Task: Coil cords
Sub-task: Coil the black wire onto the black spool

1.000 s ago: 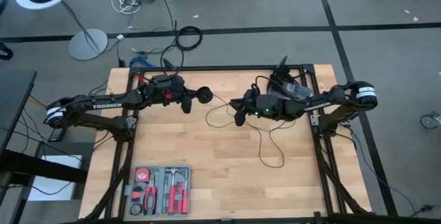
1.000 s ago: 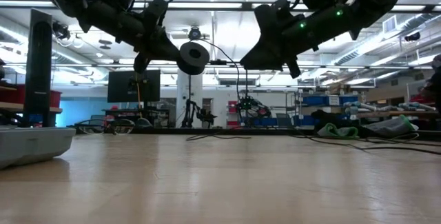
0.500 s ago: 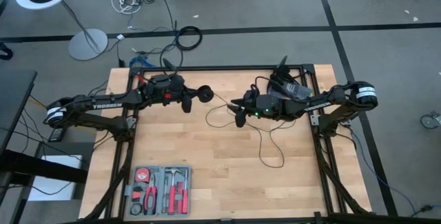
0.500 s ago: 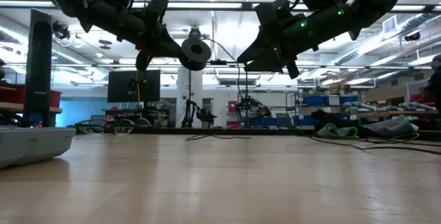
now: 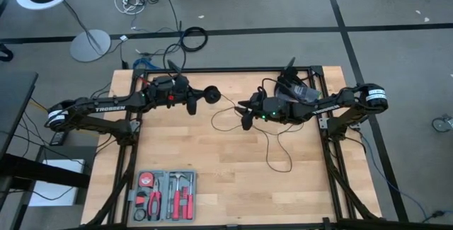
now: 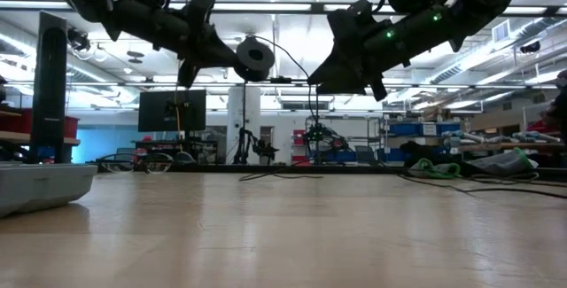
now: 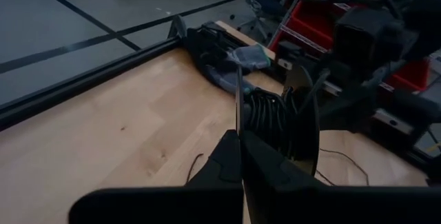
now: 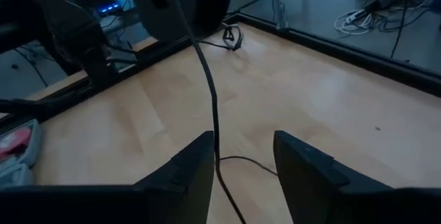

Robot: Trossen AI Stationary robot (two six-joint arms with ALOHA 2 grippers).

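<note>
A round black puck (image 5: 211,95), shaped like a reel with thin black cord wound on it (image 7: 267,124), hangs above the table's far middle. My left gripper (image 5: 200,100) is shut on it. From the puck the cord (image 5: 228,101) runs across to my right gripper (image 5: 243,113), which stands open in the air. There the cord (image 8: 212,107) passes between its two fingers. Past that gripper the cord lies in slack loops (image 5: 274,148) on the wooden table. My left gripper pinches the thin rim of one of the puck's flat discs (image 7: 238,110) between its two shut fingers, coming at it about level from the table's left. The puck is lifted clear of the table, standing on edge. My right gripper has the cord close beside one finger (image 8: 196,165); whether they touch I cannot tell.
A grey tray of red-handled tools (image 5: 164,194) sits at the table's near left. A dark bundle (image 5: 294,88) lies at the far right under the right arm. A thick cable ring (image 5: 195,39) and a lamp base (image 5: 90,44) are on the floor beyond the table.
My left gripper has tipped upward, and the puck has risen a little in the air. My right gripper's fingers have spread apart, staying where they were.
</note>
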